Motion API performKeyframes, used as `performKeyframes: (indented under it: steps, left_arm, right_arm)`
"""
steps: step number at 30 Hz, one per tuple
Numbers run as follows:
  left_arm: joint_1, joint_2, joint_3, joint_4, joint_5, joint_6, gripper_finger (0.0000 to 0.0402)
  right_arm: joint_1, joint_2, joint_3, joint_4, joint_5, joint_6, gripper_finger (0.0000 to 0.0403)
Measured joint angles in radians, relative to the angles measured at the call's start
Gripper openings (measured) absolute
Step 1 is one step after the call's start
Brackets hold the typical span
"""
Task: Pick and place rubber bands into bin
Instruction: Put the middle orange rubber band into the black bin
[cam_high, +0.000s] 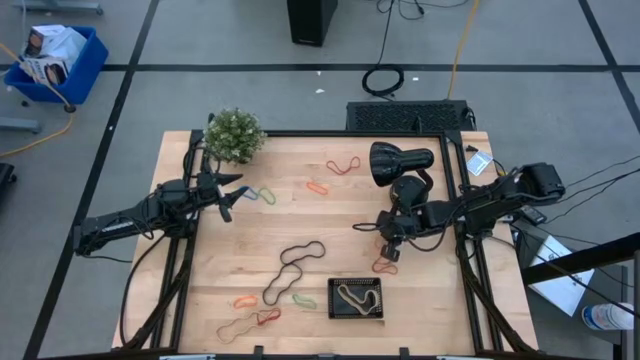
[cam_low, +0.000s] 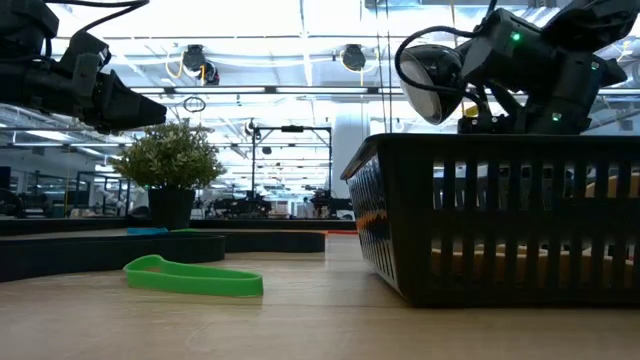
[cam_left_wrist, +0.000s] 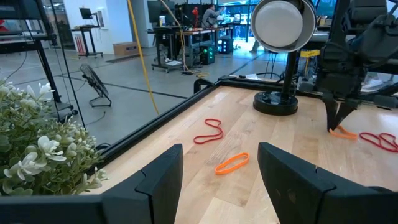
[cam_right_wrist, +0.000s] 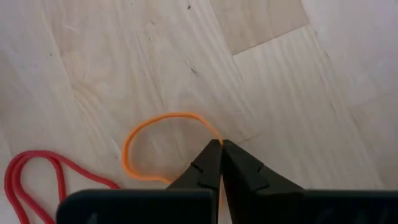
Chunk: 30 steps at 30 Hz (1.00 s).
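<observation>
My right gripper (cam_right_wrist: 221, 146) is shut on an orange rubber band (cam_right_wrist: 149, 134) that lies on the wooden table right of centre, in front of the black lamp (cam_high: 398, 160). A red rubber band (cam_right_wrist: 34, 177) lies close beside it. The bin (cam_high: 357, 283), a small black tray, stands near the front edge with a tan rubber band (cam_high: 356, 297) inside. A long black loop (cam_high: 293, 268) and several coloured rubber bands are spread over the table. My left gripper (cam_left_wrist: 221, 152) hovers open and level at the far left, by the plant (cam_high: 234, 135). My right gripper pinches one side of the orange band's loop (cam_right_wrist: 213, 135) between its two fingertips. The fingers come down on it at a slant from above, from the table's right. The rest of the loop (cam_left_wrist: 343, 132) lies flat and slack on the table.
A green rubber band (cam_low: 195, 278) lies left of the bin, whose slatted wall (cam_low: 500, 200) fills the right of the low view. An orange rubber band (cam_left_wrist: 232, 163) and a red one (cam_left_wrist: 208, 132) lie ahead of my left gripper. A raised black frame edges the table.
</observation>
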<state>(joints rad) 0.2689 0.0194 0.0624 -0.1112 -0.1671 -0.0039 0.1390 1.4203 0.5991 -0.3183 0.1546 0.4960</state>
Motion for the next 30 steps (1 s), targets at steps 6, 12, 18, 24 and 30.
performKeyframes:
  steps: [6, 12, 18, 24, 30]
  left_arm:
    - [0.000, 0.000, 0.000, 0.000, 0.000, 0.000, 0.0216]
    - [0.000, 0.000, 0.000, 0.000, 0.000, 0.000, 0.0216]
    - [0.000, 0.000, 0.000, 0.001, 0.000, 0.000, 0.0216]
    - [0.000, 0.000, 0.000, 0.002, 0.000, 0.000, 0.0216]
    - [0.000, 0.000, 0.000, 0.001, 0.000, 0.013, 0.0216]
  right_arm:
    - [0.000, -0.128, -0.001, 0.083, 0.003, -0.009, 0.0001]
    - [0.014, -0.248, -0.002, 0.286, 0.029, -0.023, 0.0001]
    - [0.074, -0.287, 0.009, 0.529, 0.027, -0.116, 0.0001]
    - [0.154, -0.260, 0.100, 0.515, 0.034, -0.247, 0.0000]
    - [0.245, -0.200, 0.228, 0.365, 0.116, -0.383, 0.0000]
